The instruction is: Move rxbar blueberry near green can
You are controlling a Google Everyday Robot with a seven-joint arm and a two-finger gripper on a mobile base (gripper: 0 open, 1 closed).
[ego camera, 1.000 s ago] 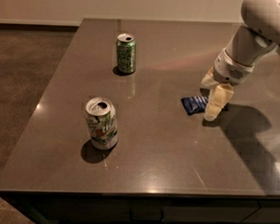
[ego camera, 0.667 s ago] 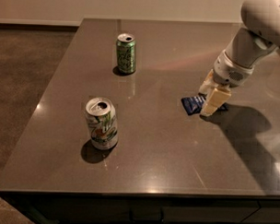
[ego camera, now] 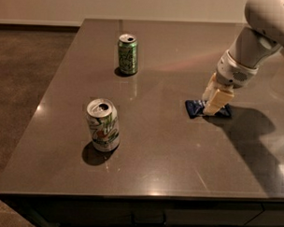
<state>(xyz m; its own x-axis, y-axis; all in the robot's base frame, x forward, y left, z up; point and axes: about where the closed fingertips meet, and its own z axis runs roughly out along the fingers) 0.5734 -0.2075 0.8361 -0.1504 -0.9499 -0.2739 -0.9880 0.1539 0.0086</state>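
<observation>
Fingers (ego camera: 217,100) of the gripper (ego camera: 208,106) are narrow and pinch the bar (ego camera: 194,108), low on the table (ego camera: 168,158) at the right. The green can (ego camera: 127,54) stands far left, well apart. A white can (ego camera: 103,125) stands near left.

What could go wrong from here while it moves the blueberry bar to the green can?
The gripper is down on the rxbar blueberry, which lies flat on the table; the thin wrapper may slip free. The green can stands upright, so a low approach might topple it. The white can could be mistaken for it.
</observation>
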